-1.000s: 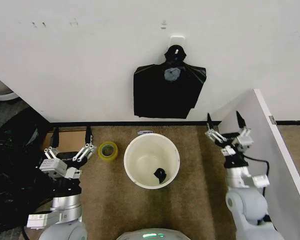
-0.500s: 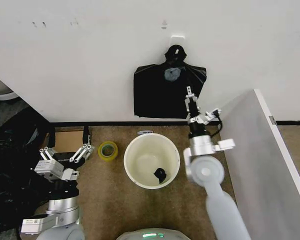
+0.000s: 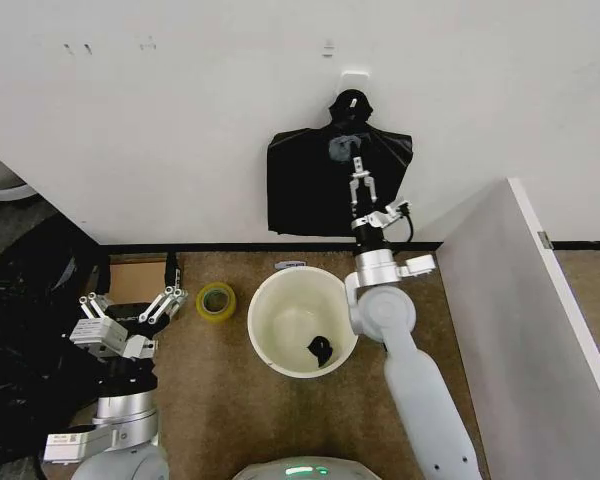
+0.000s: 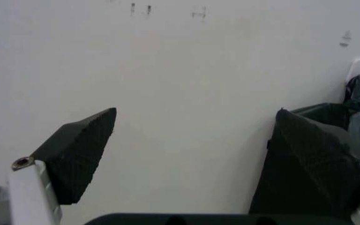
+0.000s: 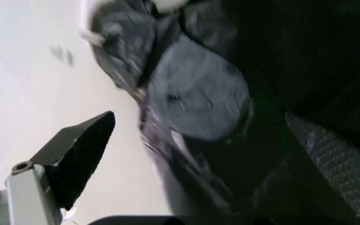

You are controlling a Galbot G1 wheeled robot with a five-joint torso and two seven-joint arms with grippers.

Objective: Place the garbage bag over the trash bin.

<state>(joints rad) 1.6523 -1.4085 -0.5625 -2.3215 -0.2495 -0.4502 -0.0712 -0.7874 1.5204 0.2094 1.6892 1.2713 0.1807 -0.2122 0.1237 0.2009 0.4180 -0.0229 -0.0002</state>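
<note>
The garbage bag (image 3: 335,185) hangs flat against the white wall from a small white hook (image 3: 353,78), its gathered top looped over the hook and a grey round patch showing near its upper middle. It hangs above the trash bin (image 3: 270,290), which stands on the brown floor just below, close to the black skirting line. A small dark scrap lies inside the bin on its cream bottom.

The right gripper (image 3: 360,183) is raised in front of the bag, its arm reaching up from beside the bin's right rim. Its jaws are fully open and point up toward the hook; in the right wrist view the dark fingertips (image 5: 83,152) stand on either side of the bag's grey patch and knotted top, not clamped on anything.

The left gripper (image 3: 130,305) is raised at the robot's left side, well away from the bag, with its jaws spread apart. A yellow tape roll (image 3: 216,300) lies on the floor between that gripper and the bin. A white panel (image 3: 520,300) leans at the right.
</note>
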